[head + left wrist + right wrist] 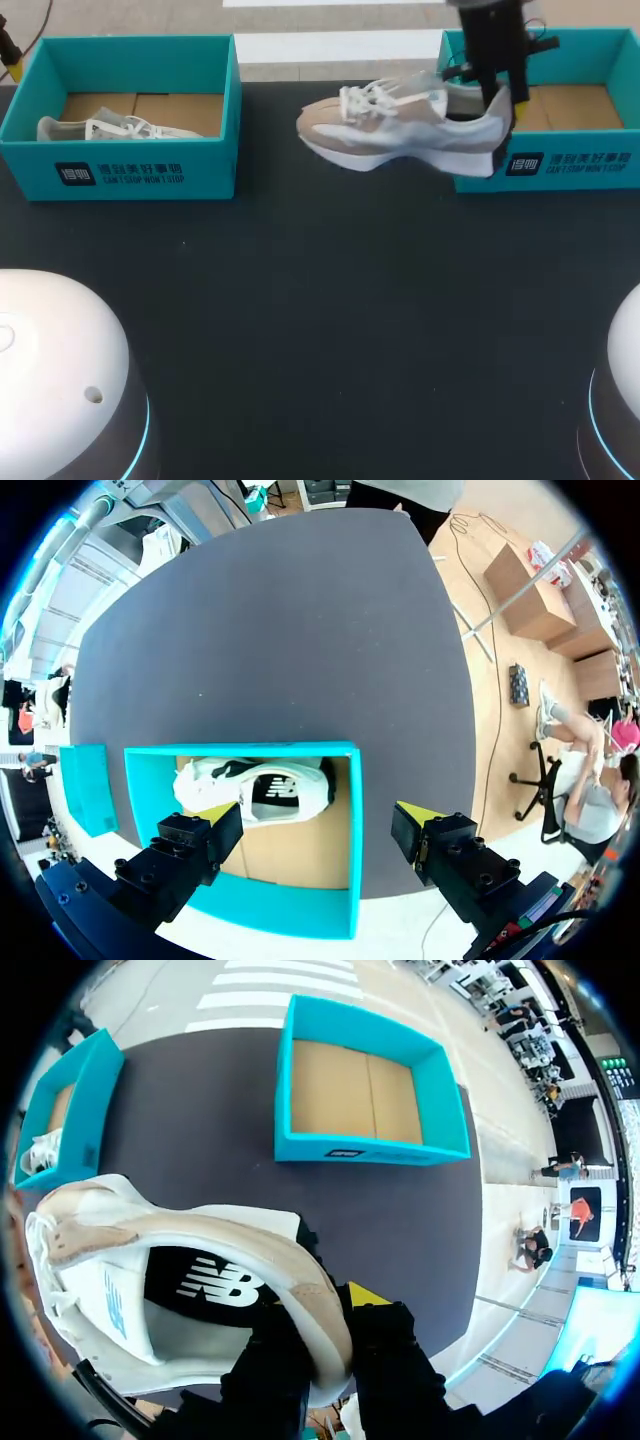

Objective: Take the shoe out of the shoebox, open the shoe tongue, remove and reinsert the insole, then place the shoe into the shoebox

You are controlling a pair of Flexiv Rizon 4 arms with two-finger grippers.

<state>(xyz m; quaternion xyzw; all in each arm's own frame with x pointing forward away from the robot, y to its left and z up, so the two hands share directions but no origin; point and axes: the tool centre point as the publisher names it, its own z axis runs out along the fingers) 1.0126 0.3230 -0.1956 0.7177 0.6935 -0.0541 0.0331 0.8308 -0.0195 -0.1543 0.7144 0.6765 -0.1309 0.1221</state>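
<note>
Beige shoe [400, 125] hung toe toward nine o'clock from the right claw [330, 1330], clamped only on its heel rim, and could twist free; left claw [320, 820] stood wide.

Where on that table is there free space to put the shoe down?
The table is bare across the middle, in front of both boxes, and in the gap between them under the held shoe. The right box is empty inside. The left box is crowded: a second shoe lies in it.
</note>
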